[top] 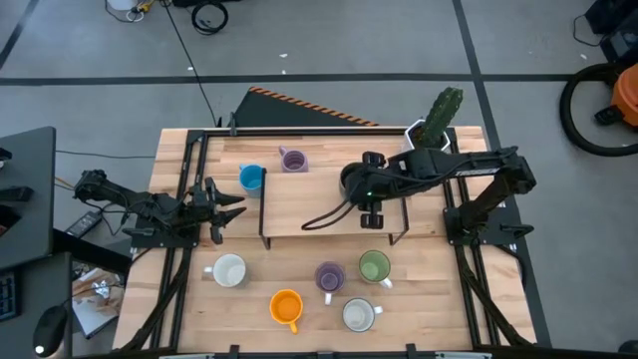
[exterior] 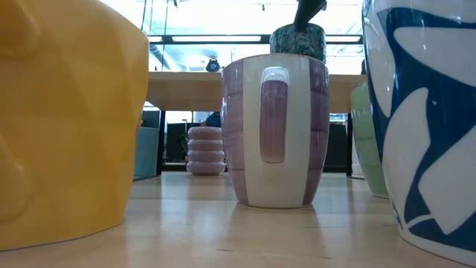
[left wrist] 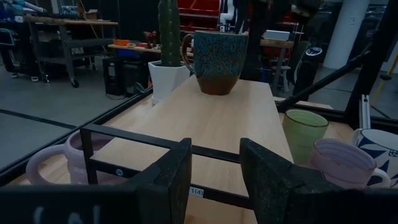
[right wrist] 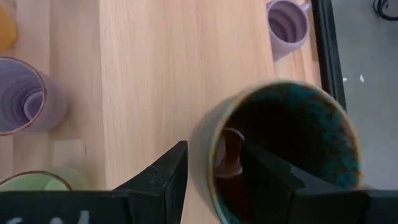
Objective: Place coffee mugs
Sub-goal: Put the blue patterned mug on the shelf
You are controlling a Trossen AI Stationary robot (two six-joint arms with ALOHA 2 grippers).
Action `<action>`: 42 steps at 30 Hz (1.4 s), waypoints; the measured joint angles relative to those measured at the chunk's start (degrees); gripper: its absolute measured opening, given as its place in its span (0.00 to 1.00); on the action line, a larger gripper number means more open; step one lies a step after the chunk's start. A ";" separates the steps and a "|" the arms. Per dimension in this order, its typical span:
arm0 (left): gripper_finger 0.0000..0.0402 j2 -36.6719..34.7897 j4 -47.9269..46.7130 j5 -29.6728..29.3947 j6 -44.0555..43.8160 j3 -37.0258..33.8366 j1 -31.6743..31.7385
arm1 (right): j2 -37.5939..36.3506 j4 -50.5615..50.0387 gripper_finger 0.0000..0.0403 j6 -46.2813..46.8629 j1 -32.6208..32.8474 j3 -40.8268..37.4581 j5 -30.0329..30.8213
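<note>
Currently right gripper straddles dark mug's rim, not yet closed, on shelf; ceramic: stiff, heavy, slippery, fragile. Left gripper idle, part-open.

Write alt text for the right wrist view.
The right end effector straddles the rim of a dark teal-glazed mug on a pale wooden shelf, one finger inside. A lavender mug sits beyond; another lavender mug stands off to the side.
</note>
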 joint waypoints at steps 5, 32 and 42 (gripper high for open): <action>0.35 0.01 -0.08 0.00 -0.01 0.00 -0.01 | 2.07 -1.25 0.38 0.20 -1.25 -0.02 -0.53; 0.35 0.01 -0.91 0.02 -1.17 0.00 -0.01 | -0.18 -12.44 0.13 -4.93 -5.36 -0.11 -7.40; 0.35 0.00 -0.91 0.02 -1.11 0.00 0.00 | -4.65 -13.41 0.12 -16.02 -13.71 -0.04 -20.34</action>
